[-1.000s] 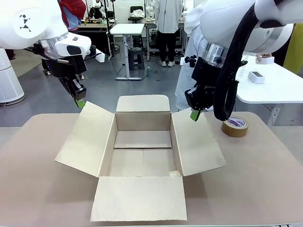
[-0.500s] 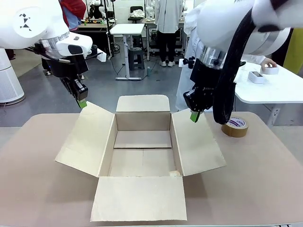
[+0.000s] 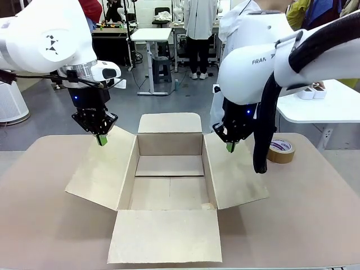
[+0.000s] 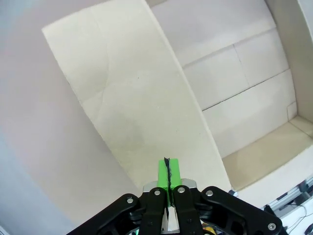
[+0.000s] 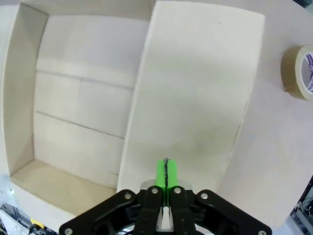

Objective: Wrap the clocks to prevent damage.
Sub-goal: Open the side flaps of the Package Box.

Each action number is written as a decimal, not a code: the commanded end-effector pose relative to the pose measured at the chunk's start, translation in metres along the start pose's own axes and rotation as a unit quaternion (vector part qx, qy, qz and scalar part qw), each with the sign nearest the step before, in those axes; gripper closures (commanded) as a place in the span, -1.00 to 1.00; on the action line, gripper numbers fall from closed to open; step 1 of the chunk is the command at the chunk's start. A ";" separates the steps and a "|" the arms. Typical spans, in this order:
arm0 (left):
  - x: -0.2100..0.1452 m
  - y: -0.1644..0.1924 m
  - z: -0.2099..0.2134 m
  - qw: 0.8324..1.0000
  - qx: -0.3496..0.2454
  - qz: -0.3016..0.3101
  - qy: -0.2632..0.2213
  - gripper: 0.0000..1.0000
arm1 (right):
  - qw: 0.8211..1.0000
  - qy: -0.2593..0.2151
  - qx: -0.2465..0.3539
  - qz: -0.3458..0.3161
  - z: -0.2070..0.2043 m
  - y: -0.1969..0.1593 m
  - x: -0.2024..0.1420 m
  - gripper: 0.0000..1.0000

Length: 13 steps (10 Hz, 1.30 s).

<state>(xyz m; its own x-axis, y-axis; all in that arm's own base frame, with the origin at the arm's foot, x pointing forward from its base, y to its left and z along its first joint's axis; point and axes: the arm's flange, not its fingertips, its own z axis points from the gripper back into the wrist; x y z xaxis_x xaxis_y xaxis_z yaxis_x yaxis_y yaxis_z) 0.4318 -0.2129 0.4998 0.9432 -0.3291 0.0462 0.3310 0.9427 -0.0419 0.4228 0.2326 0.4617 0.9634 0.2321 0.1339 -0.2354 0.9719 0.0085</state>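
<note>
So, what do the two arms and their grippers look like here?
Both are glossy white. The left arm bears a black geometric mark; the right arm has dark lettering and a black ribbed hose. The left gripper and right gripper are black with green pads.

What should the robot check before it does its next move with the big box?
1. Carton open, all four flaps folded outward: ok.
2. Left gripper shut, holding nothing, over the left flap: ok.
3. Right gripper shut, holding nothing, over the right flap: ok.
4. Fingertips touching the flaps or just above them: cannot tell.
5. Tape roll lying flat on the table, apart from the carton: ok.
6. Clocks wrapped and ready: cannot tell.
</note>
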 end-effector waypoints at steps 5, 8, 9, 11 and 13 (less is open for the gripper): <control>0.018 0.019 -0.036 0.997 -0.010 0.053 0.054 0.99 | 0.997 0.026 -0.058 -0.045 -0.044 -0.017 -0.005 0.98; 0.017 0.032 -0.057 0.998 0.008 0.054 0.041 0.99 | 0.997 0.037 -0.049 -0.054 -0.064 -0.025 -0.009 0.98; 0.017 0.031 -0.073 0.997 0.011 0.050 0.049 0.99 | 0.997 0.046 -0.029 -0.052 -0.074 -0.025 -0.009 0.98; 0.016 0.028 -0.105 0.998 0.012 0.032 0.061 0.99 | 0.997 0.060 -0.009 -0.052 -0.089 -0.025 -0.009 0.98; 0.015 0.024 -0.127 0.998 0.016 0.019 0.059 0.99 | 0.997 0.060 -0.003 -0.051 -0.093 -0.024 -0.009 0.98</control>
<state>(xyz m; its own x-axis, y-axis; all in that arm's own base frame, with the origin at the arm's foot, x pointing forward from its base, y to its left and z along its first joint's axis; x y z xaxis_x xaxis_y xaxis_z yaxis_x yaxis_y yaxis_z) 0.4565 -0.2011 0.3777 0.9551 -0.2811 -0.0936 0.2789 0.9596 -0.0363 0.4329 0.2121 0.3691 0.9918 0.1280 0.0031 -0.1279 0.9914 -0.0260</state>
